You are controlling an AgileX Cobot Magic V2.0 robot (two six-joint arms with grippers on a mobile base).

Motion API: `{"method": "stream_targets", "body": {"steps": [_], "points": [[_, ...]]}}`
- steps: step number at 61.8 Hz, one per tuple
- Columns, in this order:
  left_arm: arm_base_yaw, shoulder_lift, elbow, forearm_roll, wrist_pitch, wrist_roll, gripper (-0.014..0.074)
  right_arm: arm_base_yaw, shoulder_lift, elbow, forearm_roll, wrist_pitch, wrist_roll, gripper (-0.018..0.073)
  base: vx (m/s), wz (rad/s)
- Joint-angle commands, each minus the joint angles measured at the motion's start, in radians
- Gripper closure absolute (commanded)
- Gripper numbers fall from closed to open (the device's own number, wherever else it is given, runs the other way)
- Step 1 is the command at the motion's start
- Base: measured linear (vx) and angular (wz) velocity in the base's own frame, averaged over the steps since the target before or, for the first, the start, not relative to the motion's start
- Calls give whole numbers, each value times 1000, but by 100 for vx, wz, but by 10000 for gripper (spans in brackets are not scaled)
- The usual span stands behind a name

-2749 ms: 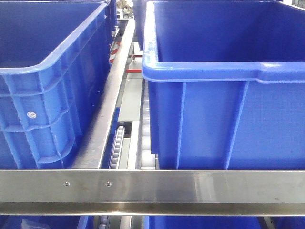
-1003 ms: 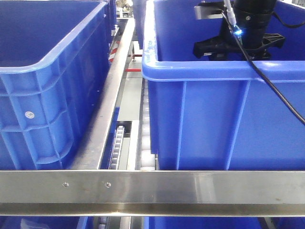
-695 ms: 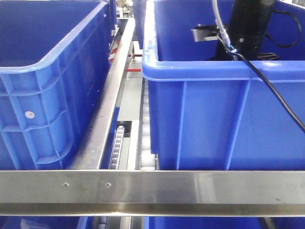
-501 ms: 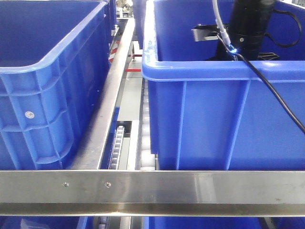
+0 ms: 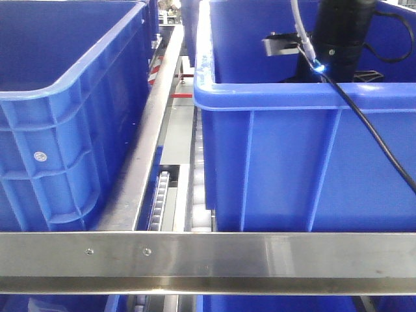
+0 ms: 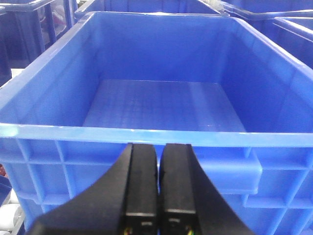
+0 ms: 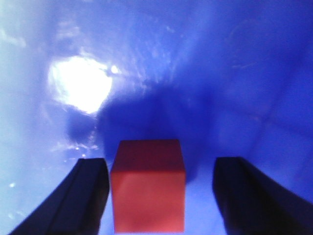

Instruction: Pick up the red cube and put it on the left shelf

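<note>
The red cube [image 7: 148,191] lies on the floor of a blue crate, seen only in the right wrist view. My right gripper [image 7: 160,166] is open around it, with the cube close to the left finger [image 7: 85,196] and a wide gap to the right finger [image 7: 249,196]. In the front view the right arm [image 5: 338,39] reaches down into the right crate [image 5: 299,156], and its jaws are hidden behind the wall. My left gripper [image 6: 158,147] is shut and empty before another blue crate [image 6: 156,98]. The left shelf's steel rail [image 5: 146,149] and roller track [image 5: 158,201] run between the crates.
A second blue crate [image 5: 58,130] stands on the left of the rack. A steel crossbar [image 5: 260,257] spans the front. A black cable [image 5: 370,130] hangs from the right arm over the crate's rim. More blue crates [image 6: 288,24] surround the left wrist view.
The right arm came into view and went down into the right crate, its jaws dropping below the rim. It is now moving slowly.
</note>
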State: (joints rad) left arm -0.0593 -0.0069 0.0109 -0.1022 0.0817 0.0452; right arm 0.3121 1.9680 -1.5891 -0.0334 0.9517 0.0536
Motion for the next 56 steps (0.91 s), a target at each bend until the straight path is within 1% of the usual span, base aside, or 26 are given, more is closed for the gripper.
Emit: {"method": "stream_targets", "body": {"steps": [1,9,14,20,21,22,26,32,36,48,56], "points": [[-1,-14,24,-2,-90,-5,495,0,-112,-31,-8,-49,-5,-9,0,0],[-1,-14,24,-2,-90,-5,495,0,-181,-31,-50,-54,-5,1,0,0],[-1,-14,24,-2,-90,-5,495,-2,-231,-27,-87,-41,-5,57,-2,13],[-1,-14,24,-2,-90,-5,495,-2,-303,-5,-115,-37,-5,198,-2,9],[-1,-14,24,-2,-90,-5,495,-2,-316,6,-121,-42,-5,238,0,0],[-1,-14,24,-2,-90,-5,495,-2,-337,20,-127,-49,-5,279,0,0],[-1,-14,24,-2,-90,-5,495,-2,-407,68,-138,-85,-5,395,0,0],[-1,-14,24,-2,-90,-5,495,-2,-522,177,-142,-167,-5,520,0,0],[-1,-14,24,-2,-90,-5,495,-2,-609,276,-142,-238,-5,502,0,0],[-1,-14,24,-2,-90,-5,495,-2,-896,550,-142,-426,-5,506,0,0],[-1,-14,24,-2,-90,-5,495,-2,-1114,729,-142,-512,-5,506,0,0]]}}
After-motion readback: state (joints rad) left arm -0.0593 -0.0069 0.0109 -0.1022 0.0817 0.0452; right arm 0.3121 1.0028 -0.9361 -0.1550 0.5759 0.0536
